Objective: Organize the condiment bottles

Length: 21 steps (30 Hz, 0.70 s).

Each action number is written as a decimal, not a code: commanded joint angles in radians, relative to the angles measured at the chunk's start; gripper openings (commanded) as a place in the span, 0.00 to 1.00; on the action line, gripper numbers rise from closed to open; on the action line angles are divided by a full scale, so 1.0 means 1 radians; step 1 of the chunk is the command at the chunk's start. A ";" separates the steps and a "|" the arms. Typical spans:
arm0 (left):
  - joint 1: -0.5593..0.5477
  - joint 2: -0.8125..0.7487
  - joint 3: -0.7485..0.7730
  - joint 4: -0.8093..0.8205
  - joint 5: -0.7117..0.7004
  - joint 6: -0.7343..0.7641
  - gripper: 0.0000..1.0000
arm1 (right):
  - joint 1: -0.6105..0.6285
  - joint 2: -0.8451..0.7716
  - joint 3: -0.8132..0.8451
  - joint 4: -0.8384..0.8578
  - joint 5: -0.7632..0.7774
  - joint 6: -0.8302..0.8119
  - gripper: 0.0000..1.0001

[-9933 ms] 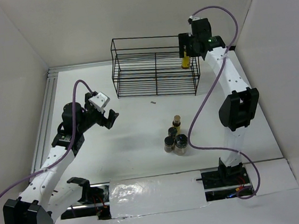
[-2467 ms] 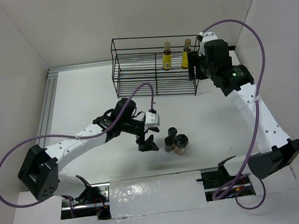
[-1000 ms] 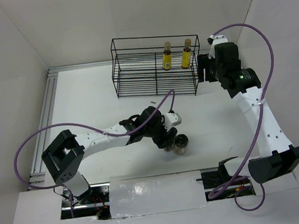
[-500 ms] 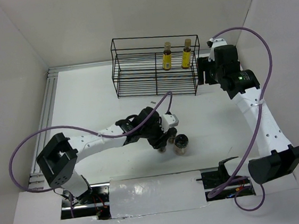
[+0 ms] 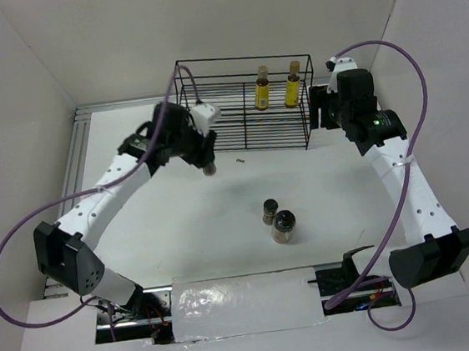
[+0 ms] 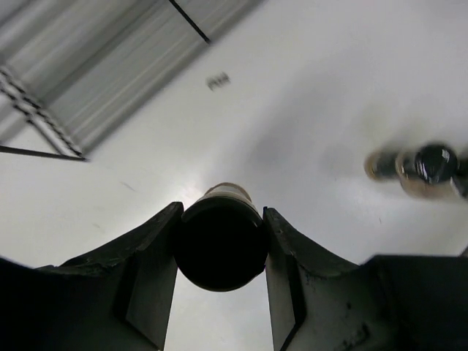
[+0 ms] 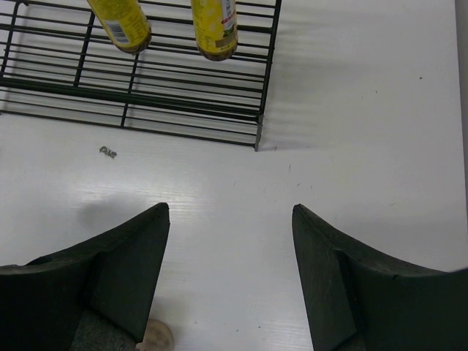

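Carrying a short dark-lidded jar (image 6: 219, 252) clamped in the left tool (image 6: 221, 219). Wire rack (image 5: 244, 149) just ahead; next move probably means clearing its front rail. Right tool (image 7: 230, 210) wide, empty.

High overview from behind; two close downward wrist views; wire rack (image 5: 244, 106) common to all.
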<state>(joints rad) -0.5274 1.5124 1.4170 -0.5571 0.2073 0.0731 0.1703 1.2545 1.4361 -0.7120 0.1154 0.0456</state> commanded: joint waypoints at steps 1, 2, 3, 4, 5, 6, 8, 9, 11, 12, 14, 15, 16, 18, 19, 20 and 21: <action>0.085 0.000 0.178 -0.040 0.043 0.013 0.00 | -0.008 -0.003 -0.006 0.055 -0.022 0.007 0.75; 0.105 0.017 0.212 -0.033 0.038 0.019 0.00 | -0.008 -0.003 -0.008 0.059 -0.025 0.008 0.75; 0.125 0.037 0.249 -0.032 0.034 0.030 0.00 | -0.008 -0.001 -0.009 0.062 -0.028 0.008 0.75; 0.156 0.087 0.332 -0.032 0.032 0.033 0.00 | -0.006 -0.003 -0.011 0.065 -0.033 0.011 0.75; 0.170 0.113 0.373 -0.036 0.030 0.036 0.00 | -0.009 0.000 -0.011 0.066 -0.034 0.013 0.75; 0.181 0.144 0.417 -0.040 0.026 0.042 0.00 | -0.009 0.000 -0.011 0.066 -0.040 0.014 0.75; 0.207 0.231 0.535 -0.046 0.012 0.047 0.00 | -0.009 -0.001 -0.016 0.069 -0.046 0.017 0.75; 0.214 0.262 0.575 -0.049 0.000 0.042 0.00 | -0.009 -0.003 -0.020 0.071 -0.046 0.019 0.75; 0.233 0.330 0.655 -0.031 0.001 0.031 0.00 | -0.008 -0.003 -0.028 0.072 -0.051 0.019 0.75; 0.237 0.348 0.674 -0.017 0.000 0.028 0.00 | -0.008 -0.003 -0.031 0.074 -0.049 0.020 0.75; 0.245 0.394 0.715 0.009 -0.011 0.022 0.00 | -0.008 -0.003 -0.040 0.071 -0.045 0.022 0.75; 0.247 0.410 0.730 0.031 -0.016 0.021 0.00 | -0.008 -0.001 -0.043 0.071 -0.042 0.023 0.75; 0.250 0.437 0.756 0.042 -0.023 0.017 0.00 | -0.006 -0.003 -0.048 0.069 -0.042 0.023 0.75; 0.253 0.457 0.775 0.080 -0.025 0.013 0.00 | -0.008 0.002 -0.048 0.065 -0.042 0.023 0.75; 0.254 0.471 0.784 0.104 -0.034 0.017 0.00 | -0.008 0.006 -0.046 0.063 -0.039 0.020 0.75; 0.253 0.476 0.787 0.105 -0.036 0.024 0.00 | -0.008 0.008 -0.045 0.062 -0.039 0.020 0.75; 0.253 0.482 0.790 0.115 -0.036 0.030 0.00 | -0.008 0.010 -0.042 0.059 -0.037 0.019 0.75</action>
<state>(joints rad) -0.2764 2.0022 2.1384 -0.5461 0.1814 0.1009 0.1692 1.2591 1.3872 -0.6811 0.0753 0.0620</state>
